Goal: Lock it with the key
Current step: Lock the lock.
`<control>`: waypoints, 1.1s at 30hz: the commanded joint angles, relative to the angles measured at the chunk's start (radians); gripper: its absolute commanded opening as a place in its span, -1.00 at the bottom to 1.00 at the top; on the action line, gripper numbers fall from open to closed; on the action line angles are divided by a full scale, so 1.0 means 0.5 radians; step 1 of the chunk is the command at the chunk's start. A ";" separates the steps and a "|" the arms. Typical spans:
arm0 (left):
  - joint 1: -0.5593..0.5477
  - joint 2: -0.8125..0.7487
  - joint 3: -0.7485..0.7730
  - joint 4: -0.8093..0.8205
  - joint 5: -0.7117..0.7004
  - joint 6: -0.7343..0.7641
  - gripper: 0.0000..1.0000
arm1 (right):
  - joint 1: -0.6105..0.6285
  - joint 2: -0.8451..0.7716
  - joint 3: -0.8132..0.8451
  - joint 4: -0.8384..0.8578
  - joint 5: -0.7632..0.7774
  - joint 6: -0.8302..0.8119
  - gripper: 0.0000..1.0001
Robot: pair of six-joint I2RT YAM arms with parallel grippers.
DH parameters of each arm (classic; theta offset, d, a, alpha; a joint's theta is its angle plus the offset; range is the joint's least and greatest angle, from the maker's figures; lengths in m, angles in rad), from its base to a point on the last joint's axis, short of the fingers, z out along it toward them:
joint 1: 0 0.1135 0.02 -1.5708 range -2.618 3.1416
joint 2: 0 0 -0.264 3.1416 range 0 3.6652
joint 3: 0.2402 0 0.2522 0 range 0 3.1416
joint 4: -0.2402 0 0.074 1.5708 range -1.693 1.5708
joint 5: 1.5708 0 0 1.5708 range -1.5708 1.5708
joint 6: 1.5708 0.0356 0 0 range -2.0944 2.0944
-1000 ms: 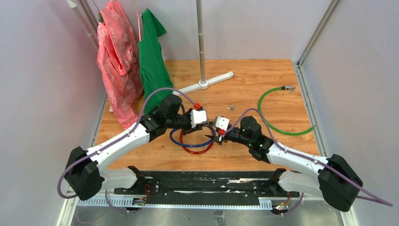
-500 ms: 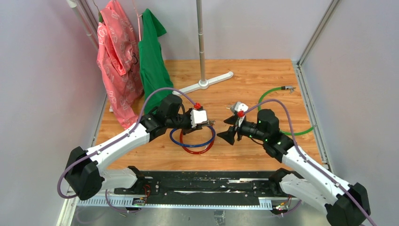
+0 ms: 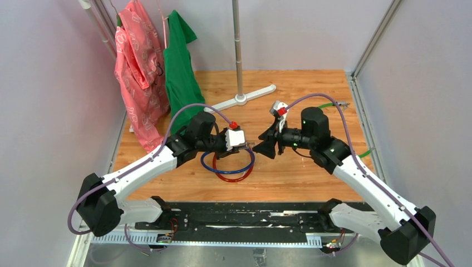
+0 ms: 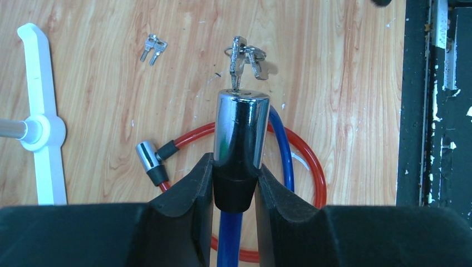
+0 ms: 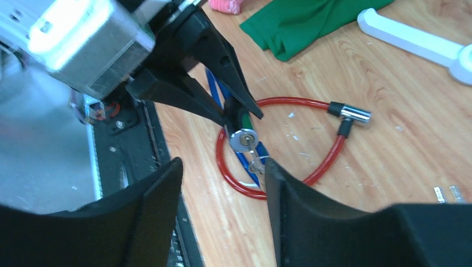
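**Work surface.** In the overhead view the wooden table (image 3: pixel 311 178) carries a pink garment (image 3: pixel 136 72) and a green garment (image 3: pixel 181 72) at 11 o'clock. A white stand (image 3: pixel 245 97) is at 12 o'clock. A green cable (image 3: pixel 364 153) shows at 3 o'clock, partly hidden by the right arm (image 3: pixel 362 183).

**Cables.** At the centre, a red cable (image 4: pixel 311 172) and a blue cable (image 4: pixel 278 144) lie looped together.

**Grippers.**
- The left gripper (image 4: pixel 235 164) is clamped on the base of the blue cable's chrome lock barrel (image 4: pixel 242 125). It appears to hold the barrel raised off the table, keyhole end toward 3 o'clock in the overhead view.
- The right gripper (image 5: pixel 220 167) faces that end with its jaws apart, holding nothing. It is near the barrel but not touching it.

**Key.**
- The key (image 4: pixel 236 61) stands with its blade in the barrel's end face.
- A ring (image 4: pixel 228 51) on it carries a second key (image 4: pixel 256 55), which dangles beside it.
- Two spare keys (image 4: pixel 153 49) lie on the table at 11 o'clock in the left wrist view.

**Handling (a judgement, not an observation).**
- The key is light, rigid, thin, smooth metal, so it is likely to slip or twist out of a loose pinch.
- Take hold on the flat head, with the pads across its two broad faces and clear of the ring. Then rotate about the barrel axis.
- The dangling ring may snag a finger.
- The blade could bend if loaded sideways.
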 commanded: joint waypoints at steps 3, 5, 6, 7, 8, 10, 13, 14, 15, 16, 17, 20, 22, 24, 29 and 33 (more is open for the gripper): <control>-0.006 0.041 -0.013 -0.197 -0.023 0.011 -1.00 | 0.035 0.145 0.119 -0.110 0.010 -0.271 -0.14; -0.006 0.044 -0.013 -0.203 -0.022 0.016 -1.00 | 0.034 0.206 0.136 -0.121 -0.006 -0.307 -0.11; -0.006 0.045 -0.013 -0.203 -0.019 0.017 -1.00 | 0.035 0.233 0.144 -0.127 -0.004 -0.328 -0.10; -0.006 0.046 -0.013 -0.201 -0.020 0.012 -1.00 | 0.035 0.246 0.153 -0.134 -0.004 -0.344 -0.09; -0.006 0.046 -0.012 -0.195 -0.020 0.010 -1.00 | 0.036 0.255 0.157 -0.132 -0.001 -0.355 -0.09; -0.006 0.045 -0.013 -0.194 -0.014 0.006 -1.00 | 0.034 0.259 0.138 -0.094 -0.024 -0.360 -0.12; -0.006 0.045 -0.016 -0.188 -0.010 0.002 -1.00 | 0.035 0.274 0.081 0.007 -0.062 -0.299 -0.27; -0.006 0.047 -0.012 -0.189 -0.010 0.000 -1.00 | 0.036 0.284 0.072 0.033 -0.083 -0.276 -0.31; -0.006 0.047 -0.013 -0.187 -0.013 0.002 -1.00 | 0.034 0.295 0.069 0.041 -0.096 -0.255 -0.33; -0.006 0.046 -0.012 -0.187 -0.016 0.002 -1.00 | 0.035 0.306 0.072 0.037 -0.100 -0.236 -0.34; -0.006 0.045 -0.012 -0.189 -0.019 0.001 -1.00 | 0.036 0.314 0.074 0.032 -0.097 -0.213 -0.35; -0.006 0.042 -0.015 -0.191 -0.021 0.001 -1.00 | 0.036 0.315 0.057 0.024 -0.088 -0.177 -0.45; -0.006 0.041 -0.012 -0.187 -0.015 -0.001 -1.00 | 0.036 0.311 0.047 0.022 -0.093 -0.155 -0.51; -0.006 0.040 -0.015 -0.182 -0.013 -0.001 -1.00 | 0.037 0.309 0.037 0.014 -0.103 -0.143 -0.52; -0.006 0.029 -0.021 -0.186 -0.014 -0.002 -1.00 | 0.043 0.318 0.025 0.048 -0.100 -0.137 -0.49; -0.006 0.030 -0.021 -0.179 -0.011 -0.007 -1.00 | 0.048 0.369 0.042 0.040 -0.119 -0.111 -0.69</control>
